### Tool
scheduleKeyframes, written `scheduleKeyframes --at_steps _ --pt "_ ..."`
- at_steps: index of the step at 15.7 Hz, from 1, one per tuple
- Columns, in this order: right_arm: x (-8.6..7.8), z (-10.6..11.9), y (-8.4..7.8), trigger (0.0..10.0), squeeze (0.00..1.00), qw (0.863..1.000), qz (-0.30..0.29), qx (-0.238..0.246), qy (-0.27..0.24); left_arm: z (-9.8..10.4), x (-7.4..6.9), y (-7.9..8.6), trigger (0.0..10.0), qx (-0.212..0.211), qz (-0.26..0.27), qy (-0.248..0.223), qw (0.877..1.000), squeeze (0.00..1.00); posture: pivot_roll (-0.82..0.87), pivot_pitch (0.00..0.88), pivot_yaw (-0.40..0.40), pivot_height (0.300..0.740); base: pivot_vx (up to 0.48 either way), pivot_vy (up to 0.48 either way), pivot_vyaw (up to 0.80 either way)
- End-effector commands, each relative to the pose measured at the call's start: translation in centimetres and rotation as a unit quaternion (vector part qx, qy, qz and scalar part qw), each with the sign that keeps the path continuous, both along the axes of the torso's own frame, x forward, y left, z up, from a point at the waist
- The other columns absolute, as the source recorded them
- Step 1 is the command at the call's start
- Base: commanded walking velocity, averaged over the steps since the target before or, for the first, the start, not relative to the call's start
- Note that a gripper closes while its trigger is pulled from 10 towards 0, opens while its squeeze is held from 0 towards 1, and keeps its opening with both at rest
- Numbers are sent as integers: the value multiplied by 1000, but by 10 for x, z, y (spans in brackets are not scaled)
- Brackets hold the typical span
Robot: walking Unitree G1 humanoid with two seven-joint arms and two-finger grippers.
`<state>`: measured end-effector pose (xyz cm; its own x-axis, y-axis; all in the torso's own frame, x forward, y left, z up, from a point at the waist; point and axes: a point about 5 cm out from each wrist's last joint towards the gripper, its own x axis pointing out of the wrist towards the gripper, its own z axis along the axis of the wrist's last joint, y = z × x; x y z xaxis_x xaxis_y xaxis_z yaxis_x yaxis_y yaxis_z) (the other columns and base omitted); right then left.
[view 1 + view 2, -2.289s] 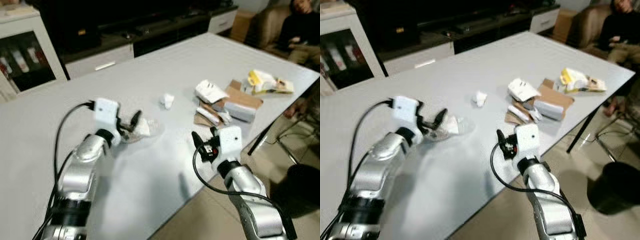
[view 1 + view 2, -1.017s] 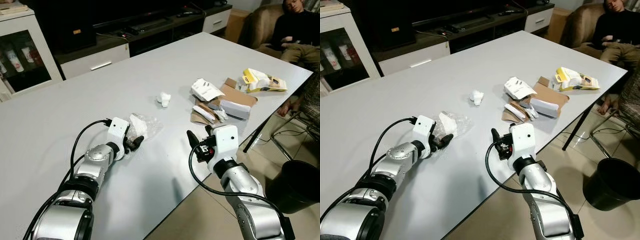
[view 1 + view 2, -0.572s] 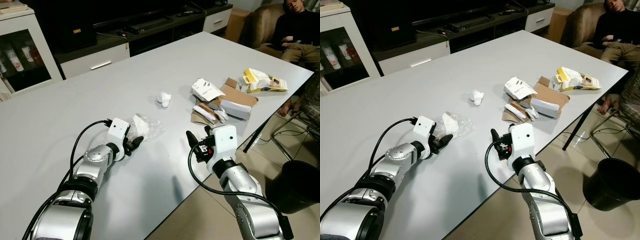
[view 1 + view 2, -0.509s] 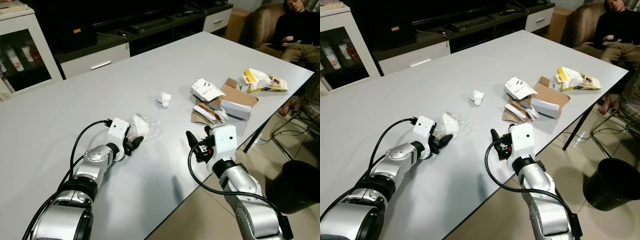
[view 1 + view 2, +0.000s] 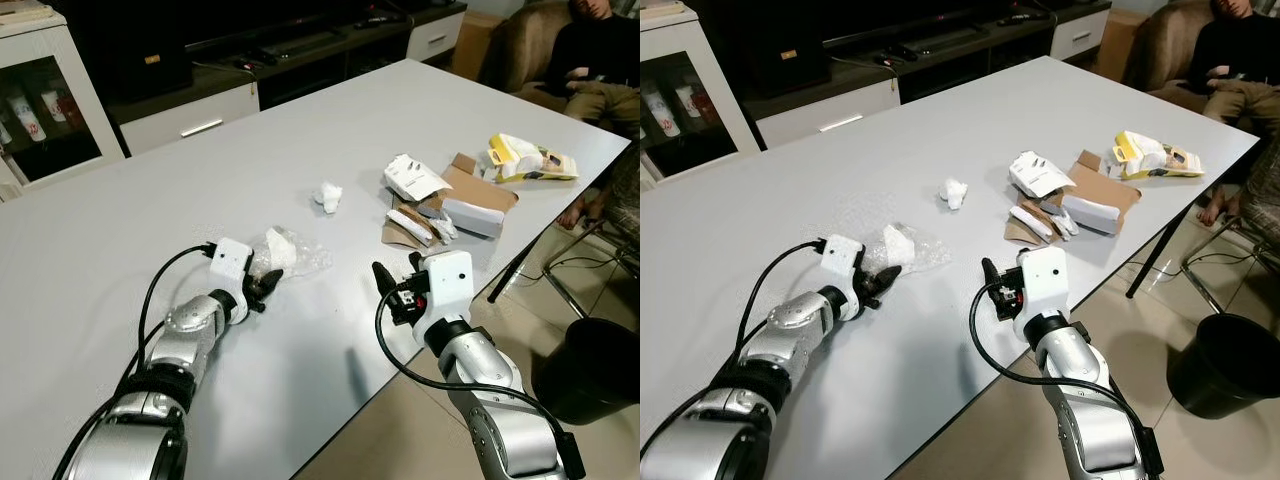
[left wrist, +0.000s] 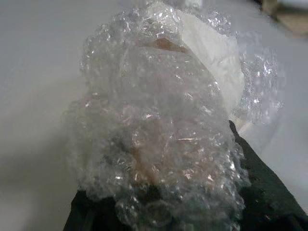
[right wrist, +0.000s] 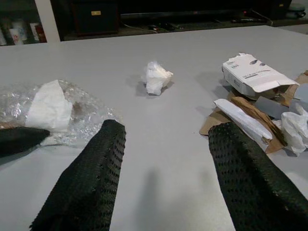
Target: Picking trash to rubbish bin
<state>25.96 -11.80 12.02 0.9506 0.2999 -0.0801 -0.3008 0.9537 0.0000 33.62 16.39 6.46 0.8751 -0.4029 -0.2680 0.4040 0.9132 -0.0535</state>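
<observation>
A wad of clear bubble wrap (image 5: 296,254) with a white paper scrap inside lies on the grey table (image 5: 200,190). My left gripper (image 5: 264,287) rests low on the table at the wad's near edge. In the left wrist view the bubble wrap (image 6: 159,125) lies between the open black fingers (image 6: 262,197). My right gripper (image 5: 396,278) hovers open at the table's front edge, its fingers (image 7: 91,178) spread wide and holding nothing. A black rubbish bin (image 5: 598,368) stands on the floor to the right.
More trash lies on the table: a crumpled tissue (image 5: 327,196), a white carton (image 5: 413,178), torn cardboard (image 5: 478,186) and a yellow packet (image 5: 524,160). A person sits in an armchair (image 5: 590,55) at the far right. A dark TV cabinet (image 5: 250,60) runs along the back.
The left arm has come down onto the table and its fingers are open around the bubble wrap's edge. The right arm has stayed put with its fingers open.
</observation>
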Motion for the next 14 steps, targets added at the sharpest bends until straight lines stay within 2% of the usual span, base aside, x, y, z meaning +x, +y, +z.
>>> scheduleKeyframes --at_steps 1,4,5,7,8,9,10,11,14 --pt "1 2 -4 10000 0 1000 -11 -1 -6 11 2 -1 0 -24 6 -25 999 0 -38 0 22 740 0 0 0" --pt "3 2 -3 10000 0 1000 -14 2 -7 34 -6 -3 0 -65 21 -79 995 0 -29 0 20 740 0 0 0" --pt "3 2 -3 10000 0 1000 -15 2 -7 37 -8 -4 0 -66 21 -86 994 0 -28 0 24 740 0 0 0" --pt "4 4 -3 10000 0 1000 -23 5 -11 53 -19 -9 0 -33 15 -136 990 0 -29 0 25 740 0 0 0" --pt "5 4 -5 10000 0 999 -32 6 -10 56 -24 -11 0 -18 17 -136 990 0 -26 0 24 740 0 0 0" --pt "5 2 -9 10000 0 999 -45 8 -6 59 -32 -12 10000 5 29 -126 992 0 -24 0 29 740 0 0 0" --pt "5 2 -10 10000 0 999 -48 8 -5 61 -37 -13 10000 6 30 -124 992 0 -23 0 26 740 0 0 0" --pt "6 2 -14 10000 0 998 -61 12 -4 70 -48 -15 10000 24 26 -143 989 0 -13 0 17 740 0 0 0" --pt "8 2 -14 10000 0 998 -64 6 -7 76 -55 -12 10000 30 40 -153 987 0 -9 0 13 740 0 0 0"
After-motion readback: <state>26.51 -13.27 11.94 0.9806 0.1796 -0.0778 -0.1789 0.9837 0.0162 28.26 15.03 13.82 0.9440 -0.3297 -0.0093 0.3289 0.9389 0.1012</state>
